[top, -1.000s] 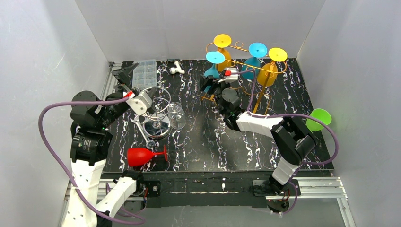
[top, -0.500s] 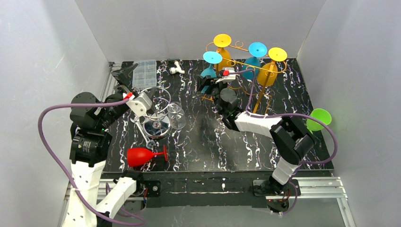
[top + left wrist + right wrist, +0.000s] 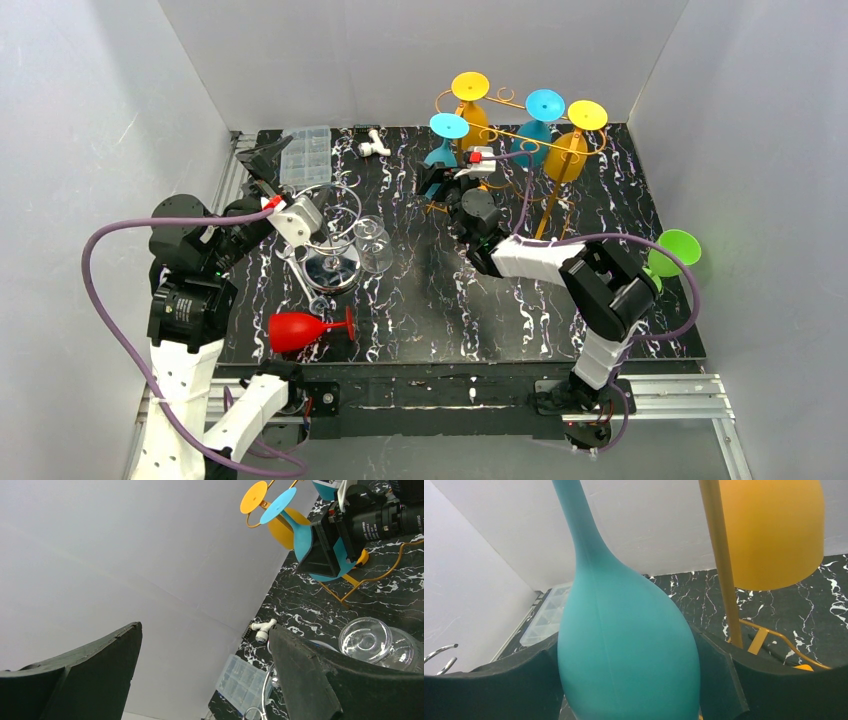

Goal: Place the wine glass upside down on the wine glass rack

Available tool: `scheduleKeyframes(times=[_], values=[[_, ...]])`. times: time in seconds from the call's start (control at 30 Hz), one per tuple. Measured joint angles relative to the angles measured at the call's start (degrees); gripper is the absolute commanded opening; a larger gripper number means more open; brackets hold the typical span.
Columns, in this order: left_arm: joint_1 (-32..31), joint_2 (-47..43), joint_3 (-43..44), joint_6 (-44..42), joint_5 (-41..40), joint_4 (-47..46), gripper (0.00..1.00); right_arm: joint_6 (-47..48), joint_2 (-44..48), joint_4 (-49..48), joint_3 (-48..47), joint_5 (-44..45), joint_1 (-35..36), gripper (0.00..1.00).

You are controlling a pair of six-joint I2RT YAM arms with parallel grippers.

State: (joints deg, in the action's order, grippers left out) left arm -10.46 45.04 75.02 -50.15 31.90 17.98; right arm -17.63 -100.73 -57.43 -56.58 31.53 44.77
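Teal wine glass (image 3: 624, 645) is held inverted at the gold rack (image 3: 722, 565), its bowl clasped on both sides by the right gripper (image 3: 626, 685). Whether its foot is seated on a rail cannot be made out. Left gripper (image 3: 200, 680) is spread wide, nothing held.

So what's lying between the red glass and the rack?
A clear glass lies roughly midway between the red glass and the rack. The top view shows it.
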Motion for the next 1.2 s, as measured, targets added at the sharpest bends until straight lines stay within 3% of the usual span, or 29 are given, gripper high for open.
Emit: scheduleKeyframes(times=[0.83,0.93,1.0,1.2], values=[[0.00,-0.02,-0.44,-0.48,-0.02,0.33,0.98,-2.32,-0.70,-1.46,0.00,0.00,-1.77,0.80],[0.00,-0.13,-0.44,-0.66,-0.02,0.33,0.98,-2.73,-0.79,-1.46,0.00,0.04,-1.77,0.86],[0.00,-0.22,-0.44,-0.72,-0.02,0.31,0.98,-2.97,-0.81,-1.44,0.00,0.17,-1.77,0.97],[0.00,-0.22,-0.44,-0.90,-0.04,0.35,0.98,-3.39,-0.52,-0.37,0.00,0.24,-1.90,0.98]])
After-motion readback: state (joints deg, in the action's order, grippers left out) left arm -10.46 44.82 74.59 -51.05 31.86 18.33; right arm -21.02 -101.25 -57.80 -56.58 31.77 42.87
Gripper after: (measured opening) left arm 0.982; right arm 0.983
